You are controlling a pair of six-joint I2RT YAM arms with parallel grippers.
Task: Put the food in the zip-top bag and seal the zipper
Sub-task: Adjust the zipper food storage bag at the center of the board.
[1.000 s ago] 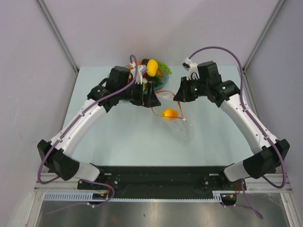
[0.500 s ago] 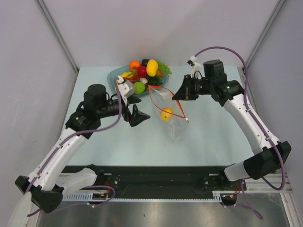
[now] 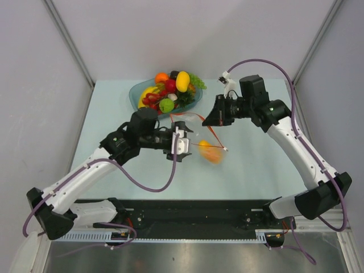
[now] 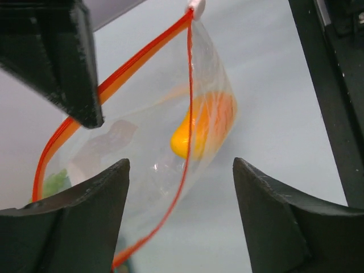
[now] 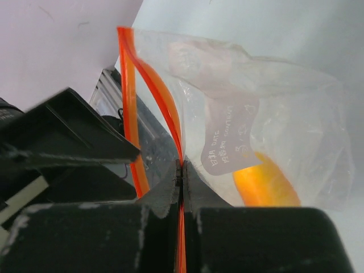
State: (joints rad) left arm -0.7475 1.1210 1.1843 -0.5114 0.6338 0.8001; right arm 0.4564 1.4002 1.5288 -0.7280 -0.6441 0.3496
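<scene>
Right gripper (image 5: 182, 173): clamped zipper (image 5: 129, 102) at frame centre, so zip-top bag (image 4: 136, 142) hung open.
Left gripper (image 4: 181, 165): jaws apart, empty, facing bagged mango piece (image 4: 196, 128).

Lab robot cell: grey panels (image 3: 34, 85), aluminium frame (image 3: 68, 42)

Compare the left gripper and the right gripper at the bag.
The left gripper has its jaws wide apart; the right gripper has them pressed shut. The left gripper grips nothing, while the right gripper pinches the red-orange zipper. Both are close to the zip-top bag.
</scene>
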